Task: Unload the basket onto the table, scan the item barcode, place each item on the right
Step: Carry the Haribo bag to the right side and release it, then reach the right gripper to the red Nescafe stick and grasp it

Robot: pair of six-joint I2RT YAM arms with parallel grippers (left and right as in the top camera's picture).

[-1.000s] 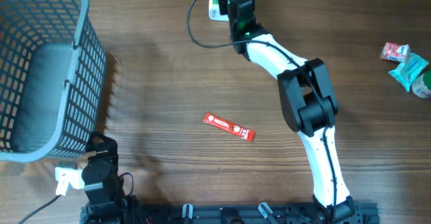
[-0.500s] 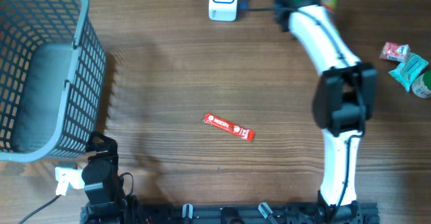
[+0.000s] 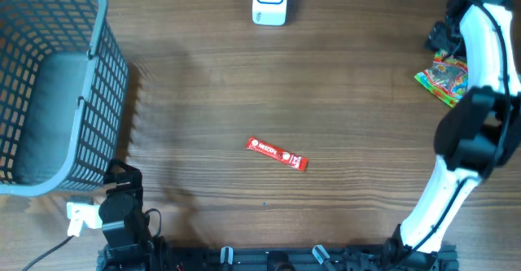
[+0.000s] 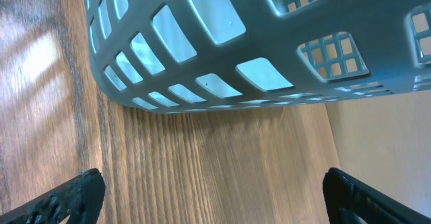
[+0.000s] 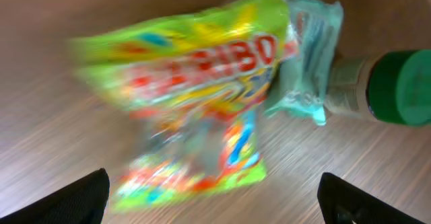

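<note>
right gripper [image 5: 217,198] hovering above gummy bag [image 5: 195,96] at upper right of overhead frame, jaws standing apart, gripping nothing. red bar [image 3: 277,153] lying at frame centre, long axis running left-right, slightly tilted, well down-left of right gripper. left gripper [image 4: 215,197], jaws apart, sitting lower left, likely nearer.

One side reaching, one side tucked.
The right arm [image 3: 487,55] stretches toward the far right corner, right hand [image 5: 212,200] spread wide; the left arm [image 3: 120,210] sits folded near its base, left hand [image 4: 214,200] likewise.
</note>
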